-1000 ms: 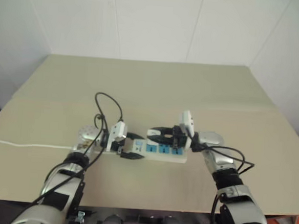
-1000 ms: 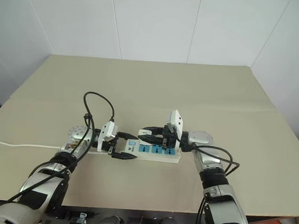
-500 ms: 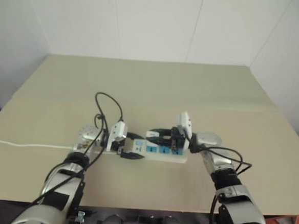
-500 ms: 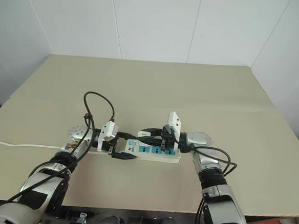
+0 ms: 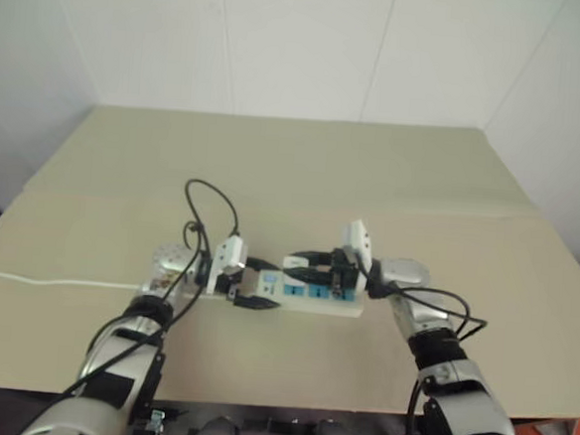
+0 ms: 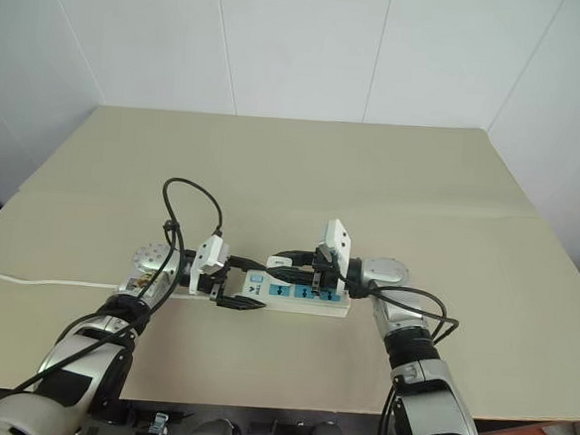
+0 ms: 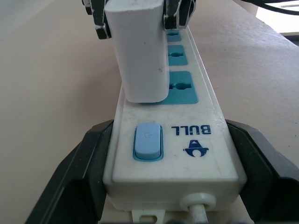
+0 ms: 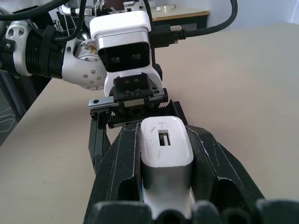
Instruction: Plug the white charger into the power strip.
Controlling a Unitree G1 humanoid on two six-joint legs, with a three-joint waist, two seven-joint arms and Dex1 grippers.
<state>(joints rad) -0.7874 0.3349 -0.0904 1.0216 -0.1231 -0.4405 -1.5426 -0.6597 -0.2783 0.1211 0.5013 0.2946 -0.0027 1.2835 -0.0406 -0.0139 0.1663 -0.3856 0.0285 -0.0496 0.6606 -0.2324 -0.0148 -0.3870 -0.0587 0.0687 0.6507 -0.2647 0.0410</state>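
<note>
The right pincer [image 8: 166, 186] is clamped on the white charger [image 8: 166, 145], one black finger on each flank of the block, with the slotted end face of the charger showing between them. In the left wrist view the same charger [image 7: 138, 51] stands upright over the power strip [image 7: 174, 154], its lower end down at the first blue socket next to the switch. Whether it is fully seated or only resting on the socket face is hard to tell from this angle.

The left pincer [image 7: 177, 186] is closed around the switch end of the power strip, a black finger [image 7: 79, 172] pressed against each long side of the white bar. Between them sit the pale blue switch [image 7: 148, 140] and the printed brand mark. The thin white cord [image 5: 56, 282] leaves that end and runs off across the table [image 5: 303, 169] to the robot's left edge.

From the head views, the two pincers face each other over the strip: the left pincer [image 6: 233, 291] comes in from the left at the switch end, and the right pincer [image 6: 288, 267] reaches in from the right, above the row of blue sockets. The power strip [image 6: 309, 299] lies flat on the table, lengthwise from left to right, near the front middle of the beige surface. Two further blue sockets [image 7: 176, 52] lie beyond the charger along the bar. A black cable [image 5: 206, 207] loops up from the left wrist. White walls stand behind the table.
</note>
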